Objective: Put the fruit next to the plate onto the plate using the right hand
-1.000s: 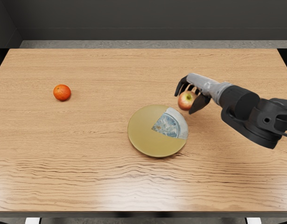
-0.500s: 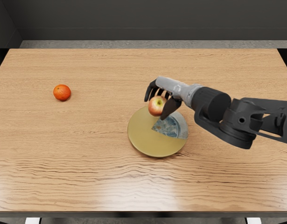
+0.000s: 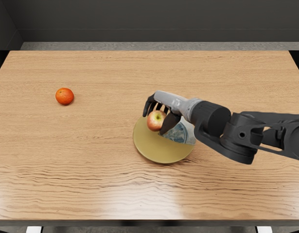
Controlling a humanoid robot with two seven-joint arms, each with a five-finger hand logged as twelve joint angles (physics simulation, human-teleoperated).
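Placement step in hand: the right robot hand (image 3: 161, 109) grasps the apple (image 3: 155, 121) above the plate (image 3: 151, 146) near the counter's centre; next move likely requires lowering, then releasing.

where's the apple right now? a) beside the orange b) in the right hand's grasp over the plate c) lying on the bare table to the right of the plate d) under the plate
b: the right hand has its fingers curled around the apple over the upper left part of the plate; the orange sits alone far to the left.
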